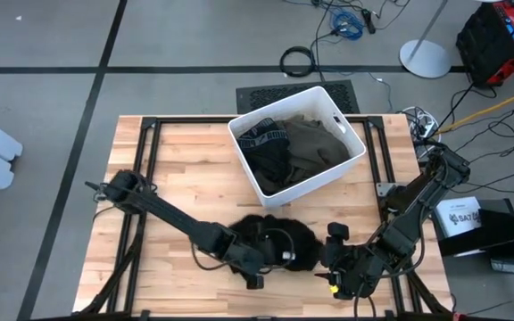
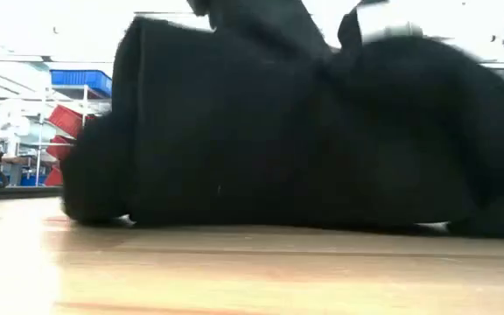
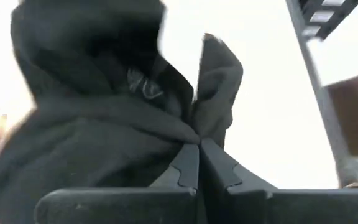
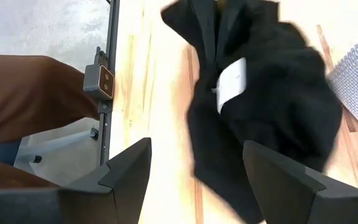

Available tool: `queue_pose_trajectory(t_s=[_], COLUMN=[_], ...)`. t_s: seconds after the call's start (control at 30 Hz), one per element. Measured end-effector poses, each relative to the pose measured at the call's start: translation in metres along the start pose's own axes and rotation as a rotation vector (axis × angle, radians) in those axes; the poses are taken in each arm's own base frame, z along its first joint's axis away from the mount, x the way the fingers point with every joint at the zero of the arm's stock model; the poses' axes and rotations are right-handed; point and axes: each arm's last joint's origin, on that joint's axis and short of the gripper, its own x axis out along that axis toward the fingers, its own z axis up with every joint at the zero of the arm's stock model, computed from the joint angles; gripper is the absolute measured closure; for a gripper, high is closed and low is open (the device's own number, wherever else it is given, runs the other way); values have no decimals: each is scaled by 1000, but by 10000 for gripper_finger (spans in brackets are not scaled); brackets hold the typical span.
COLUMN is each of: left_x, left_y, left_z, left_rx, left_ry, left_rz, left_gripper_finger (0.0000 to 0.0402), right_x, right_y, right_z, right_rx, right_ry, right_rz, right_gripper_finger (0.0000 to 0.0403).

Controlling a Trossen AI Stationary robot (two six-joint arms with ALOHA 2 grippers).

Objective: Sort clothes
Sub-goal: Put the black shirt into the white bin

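Note:
A black garment [image 1: 279,242] lies bunched on the wooden table near its front edge; it fills the low view [image 2: 304,131] and shows in the right wrist view [image 4: 260,99] with a white label [image 4: 232,84]. My left gripper [image 1: 270,259] is shut on it. My right gripper [image 1: 333,267] is open and empty, just right of the garment near the front edge. The white bin [image 1: 353,160] at the table's far middle holds a dark olive-green garment [image 1: 315,147] and a black one [image 1: 266,147]. My left gripper pinches a fold of the black garment [image 3: 194,134] between its two shut fingertips [image 3: 188,165]. It comes at the garment from the table's left, low over the wood. The cloth bunches up beyond the fingers, and the garment's bulk rests on the table.
The white bin stands behind the garment, toward the far edge. Black frame rails [image 1: 145,160] run along the table's sides. Bare wood [image 1: 177,169] lies at the left and around the bin. Beyond the table's edge, brown cloth [image 4: 36,93] shows in the right wrist view.

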Motion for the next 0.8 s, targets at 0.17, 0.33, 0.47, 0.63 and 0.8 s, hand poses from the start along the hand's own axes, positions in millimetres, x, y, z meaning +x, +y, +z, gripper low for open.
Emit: queue_pose_trajectory(t_s=[0.17,0.33,0.47,0.63,0.8], left_x=[-33,-66,-88,-113,-143], left_y=[-6,-7,-5,-2,1], left_z=[17,32,44,58,72], left_rx=[-5,2,-17,-17,-22], left_ry=[-120,-232,-318,-440,-579], left_rz=[10,41,41,41,35], left_gripper_finger=[399,400,400,400,400], right_x=[0,0,0,0,0], right_y=[0,0,0,0,0], right_z=[0,0,0,0,0], right_rx=[0,0,0,0,0], right_ry=[1,0,0,0,0], right_rz=[-1,-1,-1,-1,-2], right_gripper_finger=[161,161,161,161,161])
